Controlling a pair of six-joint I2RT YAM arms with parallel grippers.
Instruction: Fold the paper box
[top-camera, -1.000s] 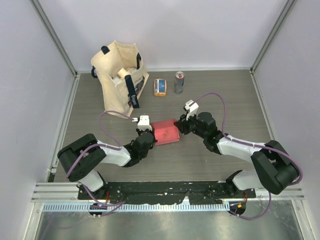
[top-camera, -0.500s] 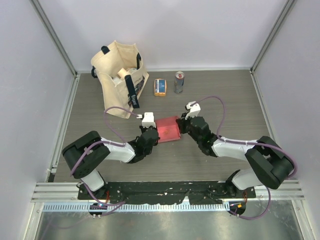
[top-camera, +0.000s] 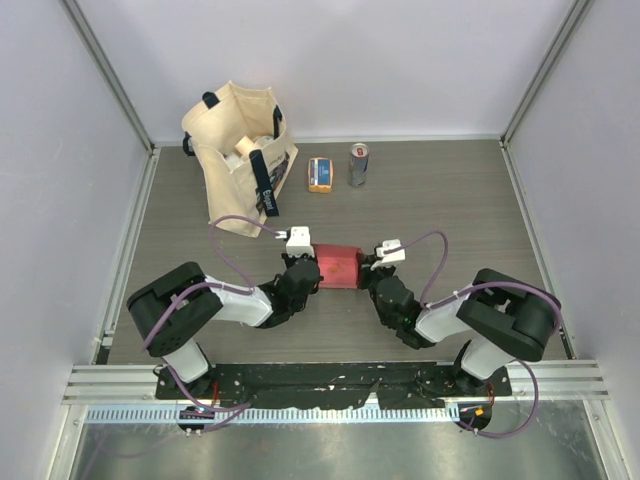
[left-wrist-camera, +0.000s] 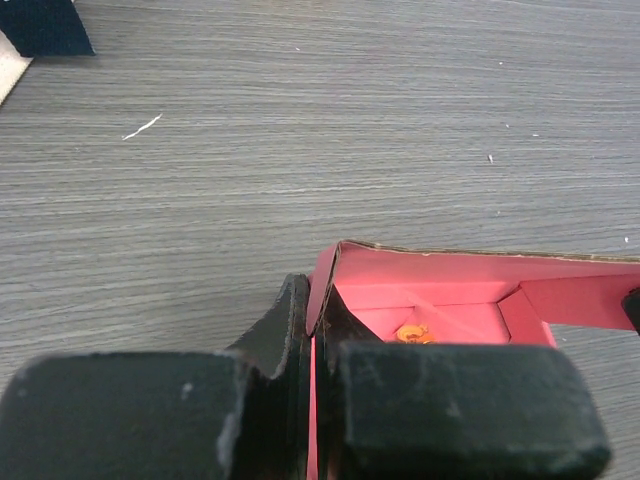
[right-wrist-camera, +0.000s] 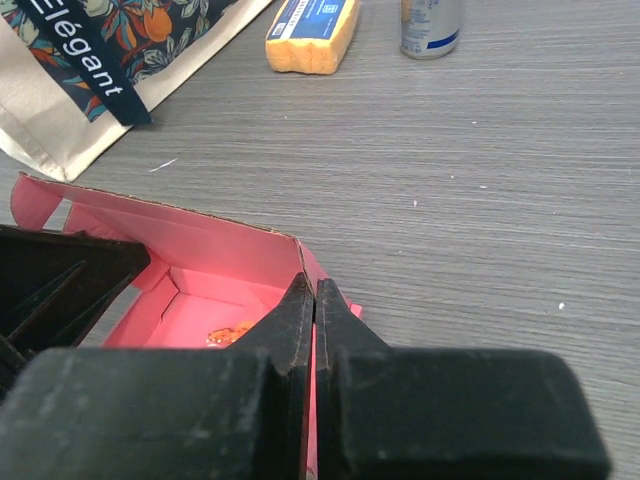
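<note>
The paper box (top-camera: 340, 266) is pinkish-red, standing open-topped as a low block on the table's middle. My left gripper (top-camera: 312, 268) is shut on its left wall, which shows pinched between the black fingers in the left wrist view (left-wrist-camera: 317, 300). My right gripper (top-camera: 368, 272) is shut on the right wall near a corner, with the card edge clamped between its fingers (right-wrist-camera: 313, 295). The box's pink inside (left-wrist-camera: 450, 290) (right-wrist-camera: 200, 250) is open to both wrist views. A small orange speck (left-wrist-camera: 413, 333) lies on its floor.
A beige tote bag (top-camera: 240, 150) stands at the back left. An orange-and-blue packet (top-camera: 320, 174) and a small can (top-camera: 358, 164) sit behind the box. Grey walls and metal rails bound the table on three sides.
My right gripper has shut on the box's right wall, and the right arm has folded in towards its base. The box has shifted a little right and squared up; the left grip has held.
</note>
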